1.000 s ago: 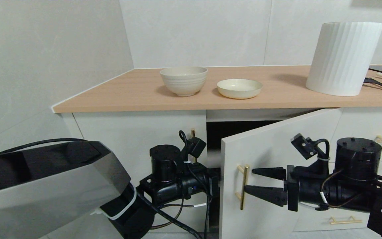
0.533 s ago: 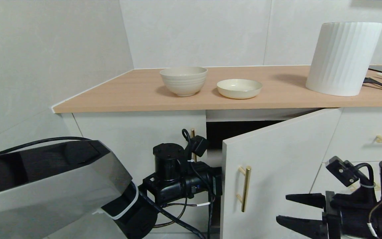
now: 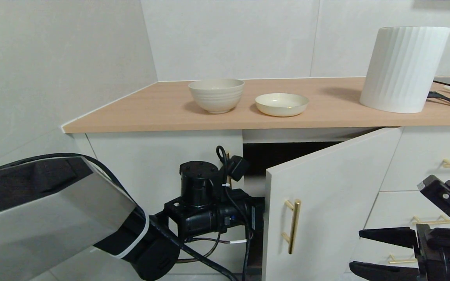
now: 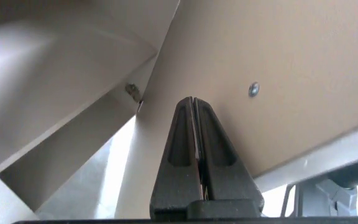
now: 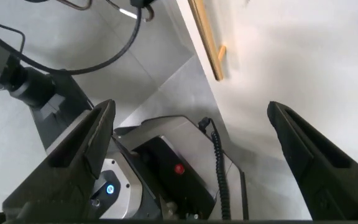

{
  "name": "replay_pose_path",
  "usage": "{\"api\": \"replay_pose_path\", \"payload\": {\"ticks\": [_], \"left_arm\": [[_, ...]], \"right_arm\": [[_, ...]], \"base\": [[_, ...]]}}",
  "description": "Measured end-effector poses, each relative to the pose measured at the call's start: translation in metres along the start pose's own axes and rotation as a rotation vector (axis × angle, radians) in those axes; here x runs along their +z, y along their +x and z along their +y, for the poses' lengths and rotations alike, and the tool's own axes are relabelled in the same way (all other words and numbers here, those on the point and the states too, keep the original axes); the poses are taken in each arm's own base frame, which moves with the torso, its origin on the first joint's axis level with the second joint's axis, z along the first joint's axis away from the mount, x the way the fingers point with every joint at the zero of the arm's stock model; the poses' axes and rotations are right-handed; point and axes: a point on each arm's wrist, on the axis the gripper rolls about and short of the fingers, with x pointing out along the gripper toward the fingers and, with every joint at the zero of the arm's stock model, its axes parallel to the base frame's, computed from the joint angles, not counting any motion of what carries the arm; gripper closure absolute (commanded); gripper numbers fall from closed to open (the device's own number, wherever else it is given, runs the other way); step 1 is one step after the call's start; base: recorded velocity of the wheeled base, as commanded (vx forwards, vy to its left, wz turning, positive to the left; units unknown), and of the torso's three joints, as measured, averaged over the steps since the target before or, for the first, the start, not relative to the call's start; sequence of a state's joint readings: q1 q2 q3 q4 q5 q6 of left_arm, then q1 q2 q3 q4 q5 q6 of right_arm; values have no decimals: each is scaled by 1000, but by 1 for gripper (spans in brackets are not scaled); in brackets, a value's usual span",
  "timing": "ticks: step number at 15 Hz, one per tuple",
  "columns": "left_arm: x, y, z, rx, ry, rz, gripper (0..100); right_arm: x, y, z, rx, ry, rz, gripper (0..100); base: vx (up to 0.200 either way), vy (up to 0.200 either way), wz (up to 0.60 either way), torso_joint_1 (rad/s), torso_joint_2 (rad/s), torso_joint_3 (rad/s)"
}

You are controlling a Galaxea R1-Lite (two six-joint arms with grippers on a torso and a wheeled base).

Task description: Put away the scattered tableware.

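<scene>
Head view: a ribbed bowl (image 3: pixel 216 95) and a shallow dish (image 3: pixel 281 104) sit near each other on the tabletop (image 3: pixel 150 113), above a half-open cabinet door (image 3: pixel 326 187). The right pincer (image 3: pixel 357 249) gapes wide, low beside that door. Left wrist view: the left pincer (image 4: pixel 192 102) is pressed closed, empty, near the door's inner face. Right wrist view: the fingers (image 5: pixel 92 134) stand wide, empty.

We note: cabinet door (image 3: pixel 326 195) ajar mid-frame screens most of the dark opening (image 3: pixel 283 152); left gripper (image 4: pixel 193 106) occupies the gap at its left edge.
</scene>
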State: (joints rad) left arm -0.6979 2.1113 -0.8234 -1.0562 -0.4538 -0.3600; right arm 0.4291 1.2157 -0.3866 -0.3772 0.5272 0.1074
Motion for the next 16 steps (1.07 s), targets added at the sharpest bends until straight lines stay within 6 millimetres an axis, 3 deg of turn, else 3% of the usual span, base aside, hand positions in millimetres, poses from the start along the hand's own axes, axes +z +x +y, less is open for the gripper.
{"api": "replay_pose_path", "payload": {"ticks": [6, 14, 16], "left_arm": [[10, 8, -9, -20, 4, 12, 100], [19, 20, -16, -28, 2, 33, 100], [21, 25, -16, -34, 3, 34, 100]], "right_arm": [[1, -4, 4, 10, -14, -17, 0], [2, -8, 9, 27, -32, -34, 0], [1, -8, 9, 29, -33, -33, 0]], "base": [[-200, 0, 0, 2, 4, -1], [0, 0, 0, 0, 0, 0], [-200, 0, 0, 10, 2, -5]]}}
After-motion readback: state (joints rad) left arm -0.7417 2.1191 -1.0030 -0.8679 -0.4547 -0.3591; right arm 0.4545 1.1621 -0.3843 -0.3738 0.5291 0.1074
